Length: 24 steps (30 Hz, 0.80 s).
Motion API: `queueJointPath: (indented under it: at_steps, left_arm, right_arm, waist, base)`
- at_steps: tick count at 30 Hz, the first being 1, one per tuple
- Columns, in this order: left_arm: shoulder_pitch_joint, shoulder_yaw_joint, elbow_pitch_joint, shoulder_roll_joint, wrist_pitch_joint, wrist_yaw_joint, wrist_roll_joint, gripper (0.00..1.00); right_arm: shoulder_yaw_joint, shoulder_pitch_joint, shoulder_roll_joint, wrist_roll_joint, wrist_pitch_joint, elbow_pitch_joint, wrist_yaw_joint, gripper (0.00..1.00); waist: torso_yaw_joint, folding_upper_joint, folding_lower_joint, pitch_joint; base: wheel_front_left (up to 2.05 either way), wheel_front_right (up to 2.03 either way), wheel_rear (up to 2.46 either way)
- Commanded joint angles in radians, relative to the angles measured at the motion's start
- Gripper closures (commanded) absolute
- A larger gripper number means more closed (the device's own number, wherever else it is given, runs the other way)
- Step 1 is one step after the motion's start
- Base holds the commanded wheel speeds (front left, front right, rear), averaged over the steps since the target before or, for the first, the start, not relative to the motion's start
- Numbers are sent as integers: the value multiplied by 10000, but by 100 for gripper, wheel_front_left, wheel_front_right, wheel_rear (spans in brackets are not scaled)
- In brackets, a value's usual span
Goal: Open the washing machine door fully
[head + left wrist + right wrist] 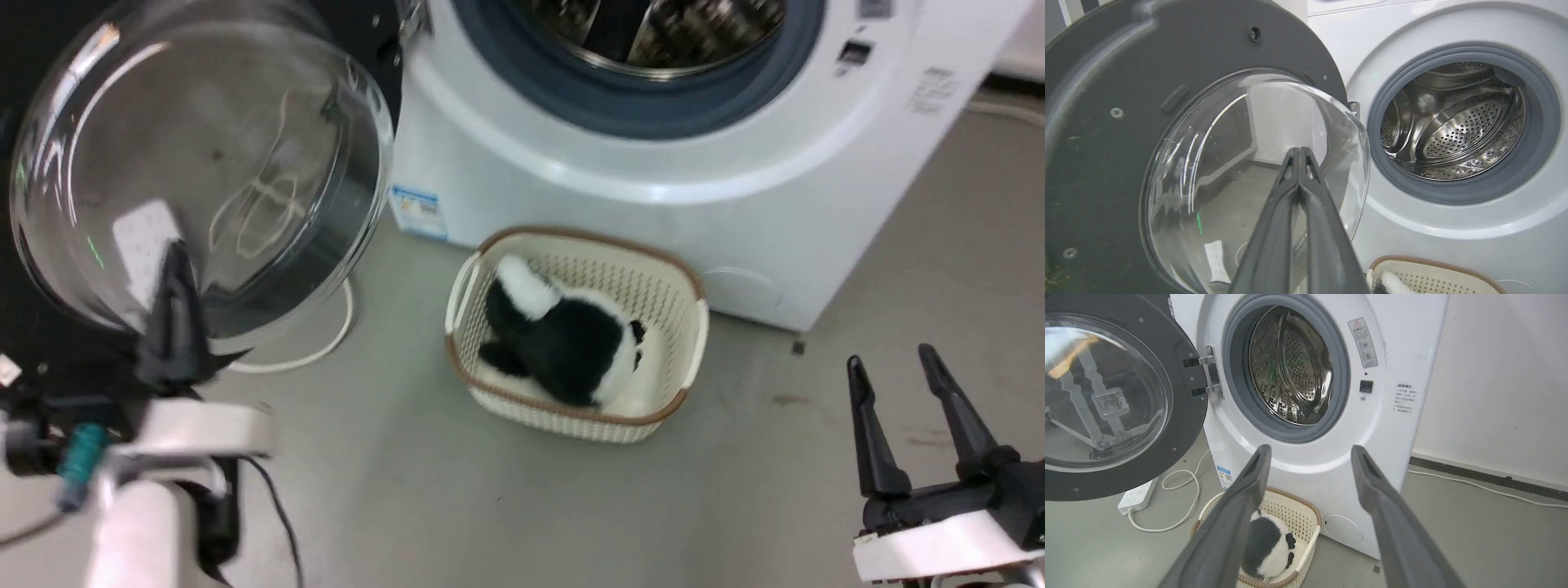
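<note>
The drum mouth (1290,363) lies clear, the door (1106,396) swung wide beside it; a basket (563,412) blocks the floor (408,490) just below.

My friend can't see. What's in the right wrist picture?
A white washing machine stands with its round black door swung open to the left, showing the steel drum. The right gripper, fingers spread apart, points toward it above a cream basket holding a black-and-white plush toy.
</note>
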Motion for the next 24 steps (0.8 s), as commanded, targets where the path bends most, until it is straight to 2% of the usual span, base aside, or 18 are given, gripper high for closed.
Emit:
queueJointPath:
  at_steps: [1,11,20,21,22,24]
  left_arm:
    - [286,-134,-161,-115,-49,-42,98,100]
    - [1496,-1149,-246,-840,-49,-224,391,100]
    - [2645,-2003,6,-1162,-49,63,617,100]
    - [2750,-2073,109,-1178,-49,143,652,16]
    - [2851,-2125,316,-1194,-49,203,628,0]
    - [2862,-2171,567,-1215,-49,277,557,0]
  right_arm:
    - [-90,-81,92,-77,-44,-104,-7,0]
    - [-263,471,421,-221,-44,-307,-7,0]
    - [-211,868,474,-202,-45,-133,-7,0]
    - [-196,901,475,-177,-45,-86,-7,0]
    - [-179,935,476,-152,-45,-48,-7,0]
    - [-177,993,477,-84,-45,6,-7,0]
  waist:
    - [-387,-1,2,-482]
    - [-1434,-1,2,-1596]
    - [-2300,-1,2,-1972]
    - [-2369,-1,2,-1993]
    - [-2426,-1,2,-2012]
    - [-2496,-1,2,-2023]
  base:
    - [0,0,0]
    - [0,0,0]
    - [0,0,0]
    - [0,0,0]
    - [0,0,0]
    - [0,0,0]
